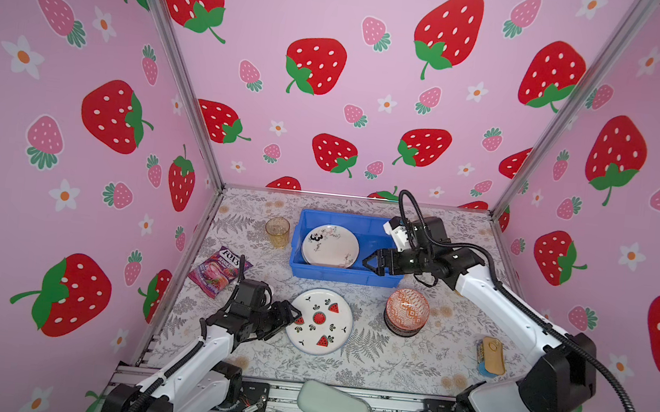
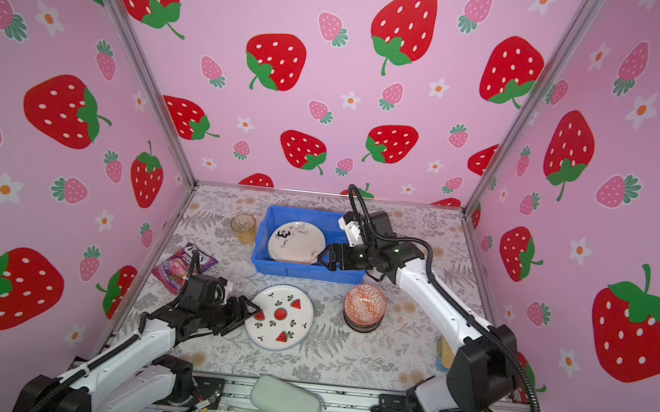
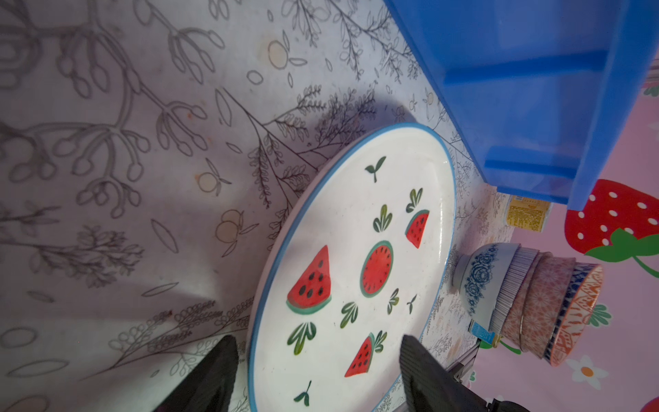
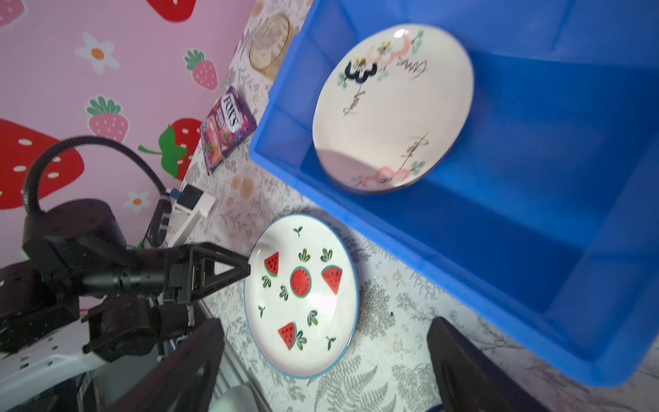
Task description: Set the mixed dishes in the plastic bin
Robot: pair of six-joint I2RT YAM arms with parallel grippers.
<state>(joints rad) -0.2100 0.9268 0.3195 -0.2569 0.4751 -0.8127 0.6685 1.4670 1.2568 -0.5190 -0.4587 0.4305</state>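
Note:
The blue plastic bin stands at the back middle of the table. A pale floral plate leans inside it. In front of the bin, a white watermelon plate lies flat on the table. My left gripper is open at that plate's left rim; in the left wrist view one finger is outside the rim and the other is over the plate. My right gripper hangs open and holds nothing over the bin's right front part. A stack of patterned bowls, orange one on top, sits right of the plate. An amber tumbler stands left of the bin.
A purple candy bag lies at the left edge, behind my left wrist. A grey-green pouch rests on the front rail. A small tan object lies at the right, near my right arm's base. Pink walls close three sides.

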